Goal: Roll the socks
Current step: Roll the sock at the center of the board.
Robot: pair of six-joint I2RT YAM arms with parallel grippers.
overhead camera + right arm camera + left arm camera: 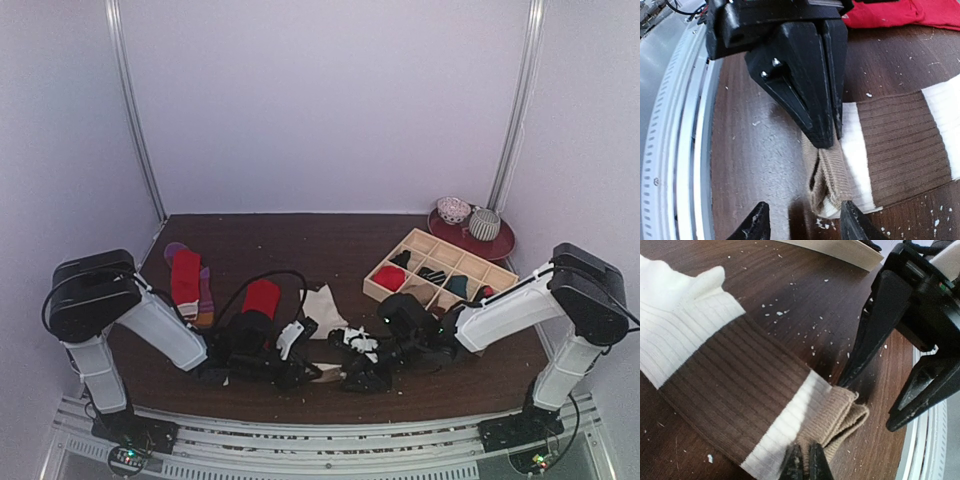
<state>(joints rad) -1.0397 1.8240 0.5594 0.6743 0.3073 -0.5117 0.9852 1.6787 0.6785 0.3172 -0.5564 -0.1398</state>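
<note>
Both arms are low at the near edge of the table [260,235], heads together over one sock. The striped sock [735,405] has brown and cream bands and a tan ribbed cuff. It lies flat on the wood between the two grippers, cuff end toward the near rail. The cuff is doubled over on itself; the body is not wound at all. The left gripper [805,464] is pinched tight on that folded cuff, cloth between its fingers. The right gripper [807,222] is spread wide and holds nothing, its tips standing either side of the cuff; whether they touch the cloth I cannot tell. I read this as the very start of the roll: first fold made, the rest to come. The next move likely calls for the right gripper to close on the fold so the left can re-take, then to turn the bundle toward the toe under tension; the ribbed cloth looks apt to spring open. Further back lie a red sock [262,297] and a cream sock [322,303]. A wooden tray [466,254] sits at right, with a red bundle and dark items in its compartments. No brand, label or writing is legible anywhere.
</note>
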